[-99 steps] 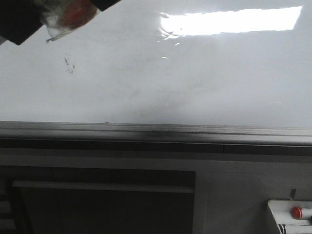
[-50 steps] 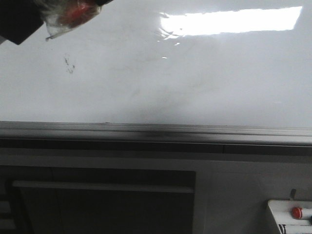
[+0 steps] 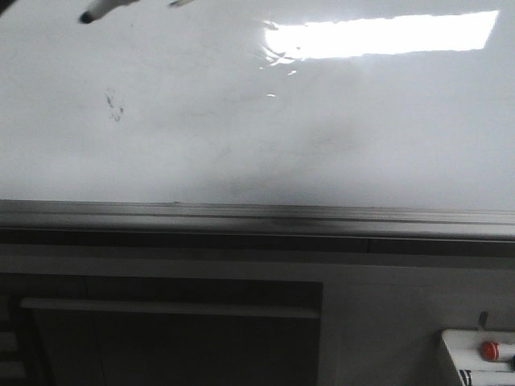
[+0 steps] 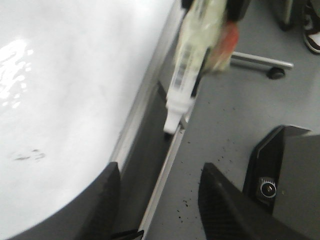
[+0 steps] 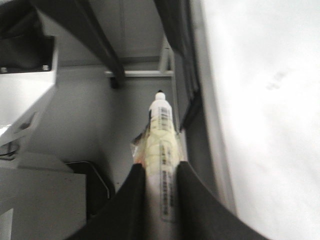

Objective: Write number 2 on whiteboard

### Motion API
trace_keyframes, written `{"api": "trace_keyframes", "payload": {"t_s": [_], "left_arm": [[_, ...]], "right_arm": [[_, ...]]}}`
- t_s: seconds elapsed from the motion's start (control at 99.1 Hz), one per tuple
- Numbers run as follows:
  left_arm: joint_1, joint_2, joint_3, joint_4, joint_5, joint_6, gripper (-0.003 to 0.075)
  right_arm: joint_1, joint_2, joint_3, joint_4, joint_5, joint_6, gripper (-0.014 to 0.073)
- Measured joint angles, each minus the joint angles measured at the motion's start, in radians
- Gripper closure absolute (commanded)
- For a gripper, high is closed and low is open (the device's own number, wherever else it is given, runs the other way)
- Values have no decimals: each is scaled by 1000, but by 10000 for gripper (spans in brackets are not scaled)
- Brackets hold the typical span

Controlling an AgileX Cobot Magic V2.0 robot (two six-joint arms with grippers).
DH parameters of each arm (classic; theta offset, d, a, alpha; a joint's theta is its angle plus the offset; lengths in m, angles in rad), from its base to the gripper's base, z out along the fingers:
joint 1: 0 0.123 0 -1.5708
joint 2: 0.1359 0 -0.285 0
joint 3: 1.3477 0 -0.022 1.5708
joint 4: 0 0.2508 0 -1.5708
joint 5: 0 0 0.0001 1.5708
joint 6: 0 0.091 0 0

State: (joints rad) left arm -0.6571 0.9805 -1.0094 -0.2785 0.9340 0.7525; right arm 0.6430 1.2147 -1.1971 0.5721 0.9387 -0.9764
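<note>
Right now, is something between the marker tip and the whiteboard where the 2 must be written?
Nothing visible is in the way. The right gripper holds the marker, and its tip shows in front of the whiteboard. The board bears only small smudges; no 2 is drawn yet.

Marker [image 3: 100,10] cut off by front view's top edge, claw unseen there.

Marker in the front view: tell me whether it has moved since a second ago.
Yes. The marker has gone up and away from the small smudge on the whiteboard; only its tip shows at the top edge.
</note>
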Motion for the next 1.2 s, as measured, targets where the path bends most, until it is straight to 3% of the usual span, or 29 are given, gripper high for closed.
{"api": "trace_keyframes", "payload": {"t_s": [0.232,0.504,0.646,0.867,1.2], "left_arm": [[182,-135,20,0,-33,-78,379],[384,-317,226,0,-152,-285,382],[450,-387,305,-2,-214,-323,382],[469,-401,327,-8,-236,-331,382],[469,-401,327,-19,-249,-333,382]], "right_arm": [[-122,-154,97,-85,-7,215,609],[-376,-345,285,-101,-44,496,608],[-444,-434,369,-106,-44,525,608],[-449,-495,397,-97,0,529,608],[-430,-349,283,21,5,509,608]]}}
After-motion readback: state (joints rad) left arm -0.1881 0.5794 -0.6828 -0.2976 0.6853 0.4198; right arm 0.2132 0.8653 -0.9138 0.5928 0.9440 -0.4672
